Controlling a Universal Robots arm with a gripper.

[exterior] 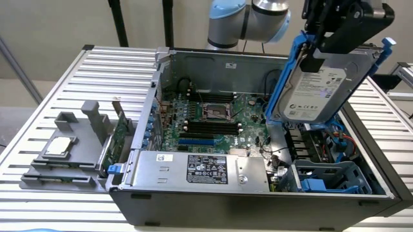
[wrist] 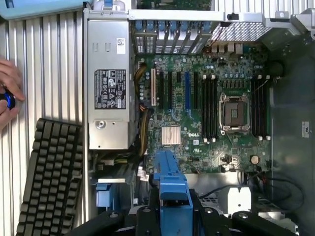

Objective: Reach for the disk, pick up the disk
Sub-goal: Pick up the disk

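The black robot hand [exterior: 317, 54] is clenched on the rectangular silver-grey hard disk with white label and blue plastic carrier rails [exterior: 316, 92], holding it tilted in the air above the open grey computer case [exterior: 258, 203], over the drive-bay end nearest the exterior view's right. In the wrist view the blue rail [wrist: 172, 189] sits between the hand's black fingers [wrist: 145, 216]. Below lie the green motherboard [exterior: 213, 121] and the silver power supply box [exterior: 200, 169]. The case rests on the ribbed metal counter [exterior: 96, 72]. A grey plastic fixture [exterior: 65, 154] holding a small square silver chip [exterior: 59, 145] stands near the counter's edge at the exterior view's left. A black keyboard [wrist: 51, 179] and a person's hand [wrist: 9, 96] appear beside the case
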